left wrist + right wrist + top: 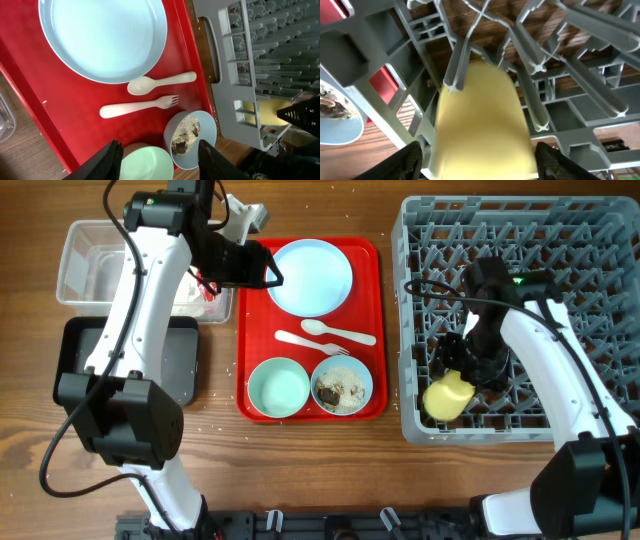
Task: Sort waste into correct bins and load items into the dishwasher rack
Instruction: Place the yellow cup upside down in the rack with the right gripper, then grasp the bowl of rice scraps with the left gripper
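My left gripper (268, 272) (160, 165) is open and empty, above the red tray's left side beside the pale-blue plate (310, 275) (102, 35). The white spoon (325, 330) (160, 82) and fork (305, 342) (137, 106) lie mid-tray. At the front stand an empty blue-green bowl (278, 388) (147, 165) and a bowl of food scraps (341, 385) (192, 137). My right gripper (470, 365) (480, 165) is open inside the grey rack (590, 240) (570, 65), its fingers either side of the yellow cup (447, 395) (482, 120). A bit of the red wrapper (208, 288) shows at the clear tub's corner.
The clear tub (90, 260) is at the far left, with the black tray (175, 360) in front of it. The red serving tray (372, 310) (65, 115) lies between the bins and the rack. My left arm crosses over the tub and hides part of it.
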